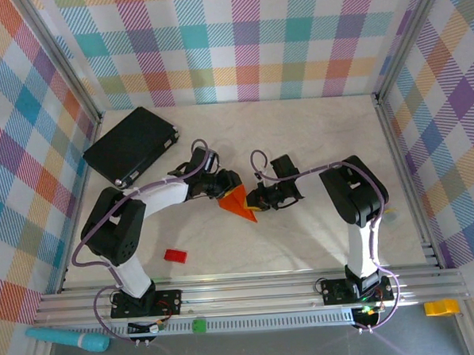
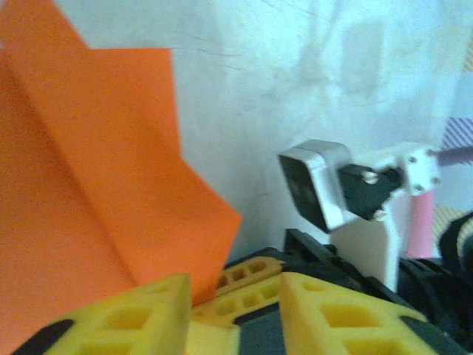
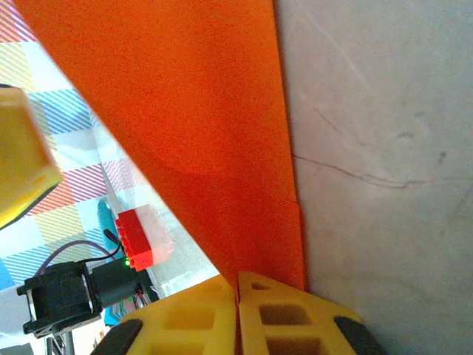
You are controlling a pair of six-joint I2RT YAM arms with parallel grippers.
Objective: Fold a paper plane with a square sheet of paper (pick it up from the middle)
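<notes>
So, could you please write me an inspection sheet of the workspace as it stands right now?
Surface: pale marbled table, faint scratches, no spills seen.
Job's things: orange paper, folded to a point, mid-table between the grippers.
Clutter: black flat case at far left; small red block near the left arm's base.
Grippers: right gripper shut on the paper's edge; left gripper with jaws apart beside the paper.
Cables: lilac cables looped above both wrists, clear of the paper.
Surroundings: plaid walls; teal tool, green piece and yellow piece outside the front rail.
</notes>
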